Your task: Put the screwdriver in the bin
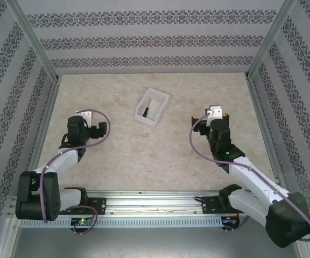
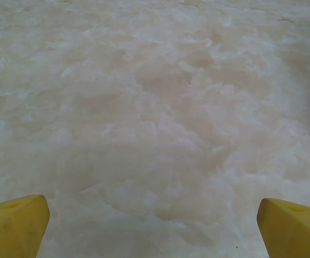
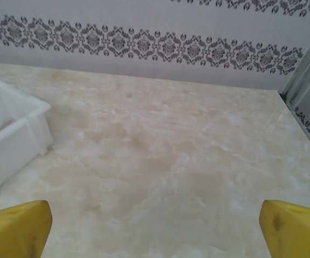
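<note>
Bin [image 1: 162, 105]: small rectangular tray of white translucent plastic with low, thin walls, set at a slant on the far middle of the table

Screwdriver [image 1: 146, 109]: slim and dark with a black handle, lying inside the bin along its length, shorter than the bin

Table [image 1: 144, 161]: smooth, matte, beige marble-look surface with cloudy veining

Walls [image 1: 144, 40]: pale panels with bands of dark ornamental print, framed by aluminium posts

Left gripper [image 2: 154, 228]: 2 blunt yellow fingers [image 2: 15, 223], wedge-shaped, spread wide with nothing between them, bare tabletop close below

Left arm [image 1: 63, 158]: folded back on itself over the left side of the table, wrist tipped down, well apart from the bin

Right gripper [image 3: 155, 226]: 2 yellow fingers set wide apart and empty, facing the far wall, the bin's white corner at its left

Right arm [image 1: 252, 180]: stretched diagonally from the near right corner toward mid-table, a purple cable looped along it
</note>
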